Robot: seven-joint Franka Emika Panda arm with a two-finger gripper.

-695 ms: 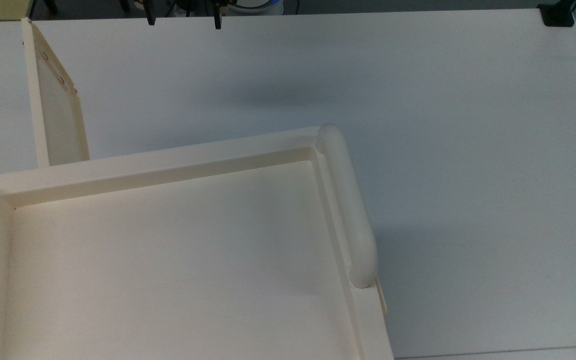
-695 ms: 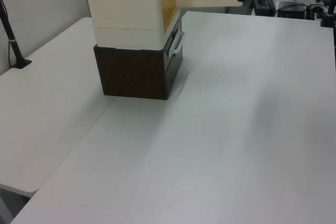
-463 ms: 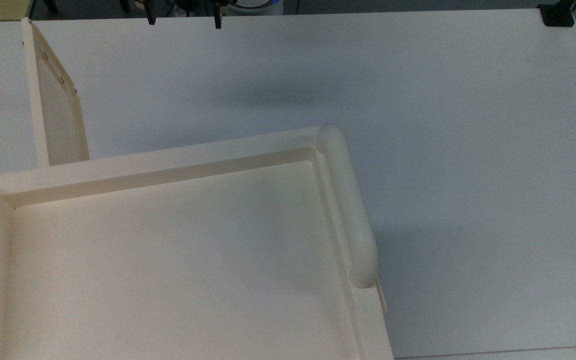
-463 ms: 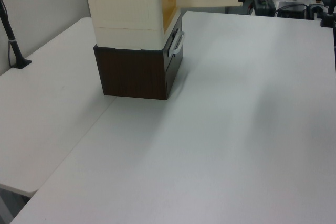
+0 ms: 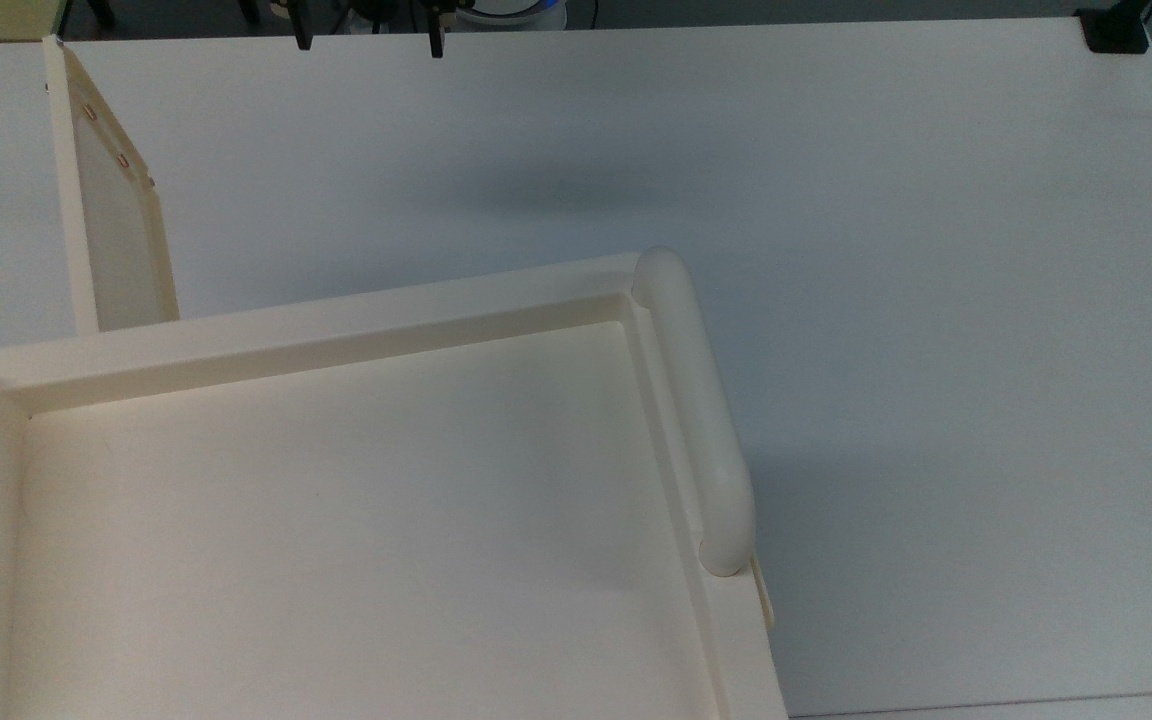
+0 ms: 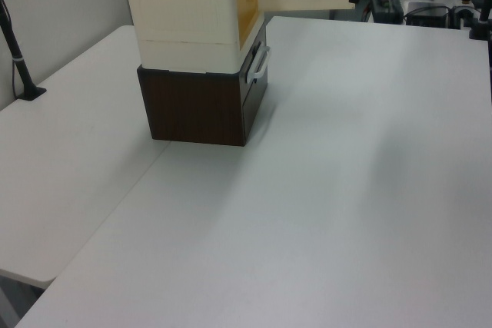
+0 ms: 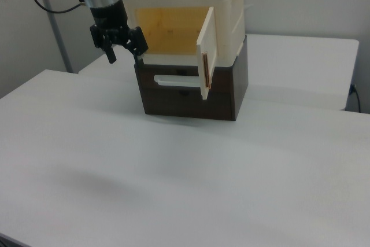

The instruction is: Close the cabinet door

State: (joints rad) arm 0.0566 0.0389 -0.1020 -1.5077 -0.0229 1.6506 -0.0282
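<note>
The cream cabinet (image 7: 191, 10) stands on a dark brown drawer unit (image 7: 191, 93); its recessed top (image 5: 356, 500) fills the lower left of the top view. The cabinet door (image 7: 207, 56) is swung wide open, showing the yellowish inside. It stands edge-on at the top view's left, cabinet door (image 5: 111, 200), with small reddish fittings along one edge. My gripper (image 7: 124, 55) hangs open, with nothing between its fingers, at the left side of the opening in the right view. The gripper (image 5: 368, 42) pokes in at the top view's upper edge, right of the door's far end.
A thick rounded rail (image 5: 696, 410) runs along the cabinet top's right side in the top view. The white table (image 5: 936, 300) stretches wide around the cabinet. A black clamp (image 5: 1114, 30) sits at the table's far right corner; a dark pole (image 6: 17, 51) stands at the left view's left.
</note>
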